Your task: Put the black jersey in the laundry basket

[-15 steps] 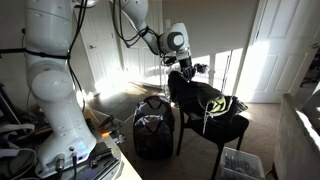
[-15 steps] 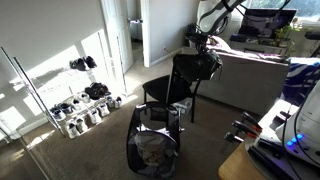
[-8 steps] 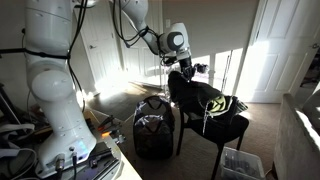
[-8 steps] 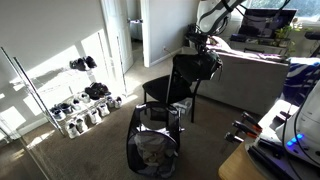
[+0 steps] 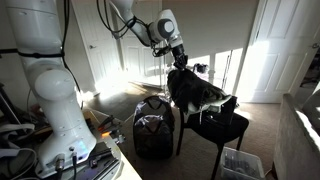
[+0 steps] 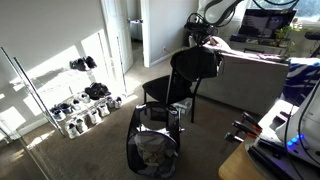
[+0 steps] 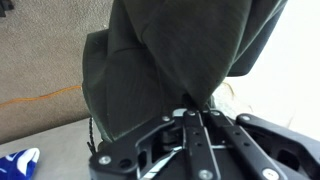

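The black jersey (image 5: 196, 92) hangs limp from my gripper (image 5: 176, 62), partly lifted above the black chair (image 5: 215, 128); most of it still drapes over the chair back. It also shows in an exterior view (image 6: 197, 63) above the chair (image 6: 165, 90). In the wrist view the dark cloth (image 7: 170, 50) fills the frame above my gripper (image 7: 193, 105), whose jaws are shut on a bunched fold of it. The laundry basket (image 5: 153, 126) is a dark round hamper with pale markings, standing on the carpet beside the chair; it also shows in an exterior view (image 6: 152, 143), open at the top.
A clear plastic crate (image 5: 242, 163) sits on the floor by the chair. A shoe rack (image 6: 80, 95) stands by the wall, a grey sofa (image 6: 250, 80) behind the chair. A white robot body (image 5: 55, 90) and desk clutter (image 6: 270, 140) are in the foreground.
My gripper has risen with the jersey, pulling some of the cloth up off the chair back. The basket and chair have not moved.
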Tool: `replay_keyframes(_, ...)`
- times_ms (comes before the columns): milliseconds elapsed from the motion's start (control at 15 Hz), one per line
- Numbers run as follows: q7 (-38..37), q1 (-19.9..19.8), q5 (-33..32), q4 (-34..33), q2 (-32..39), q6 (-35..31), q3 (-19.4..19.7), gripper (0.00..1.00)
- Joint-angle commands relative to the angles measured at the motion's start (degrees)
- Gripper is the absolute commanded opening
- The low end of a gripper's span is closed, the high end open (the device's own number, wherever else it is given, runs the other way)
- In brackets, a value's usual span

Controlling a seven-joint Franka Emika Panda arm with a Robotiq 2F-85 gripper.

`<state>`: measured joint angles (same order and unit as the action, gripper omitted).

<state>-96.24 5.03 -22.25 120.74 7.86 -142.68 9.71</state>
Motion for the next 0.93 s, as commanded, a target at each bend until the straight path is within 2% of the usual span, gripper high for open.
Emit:
replay_keyframes(0, 1.98, 0.04, -2.60, 8.00, -12.40, 3.82, -3.99, 0.04)
replay_keyframes(200, 4.37, -0.76, -0.44, 10.73, -17.64, 5.83, -8.17, 0.04)
replay_keyframes(400, 8.34, -0.91, 1.90, 12.97, -21.13, 5.95, -10.71, 0.04)
replay_keyframes(667, 23.65, -1.45, 7.86, 15.99, -26.39, 3.82, -9.81, 0.04)
replay_keyframes(867, 31.37, -2.98, 10.86, 15.28, -30.25, 7.78, -10.33, 0.05)
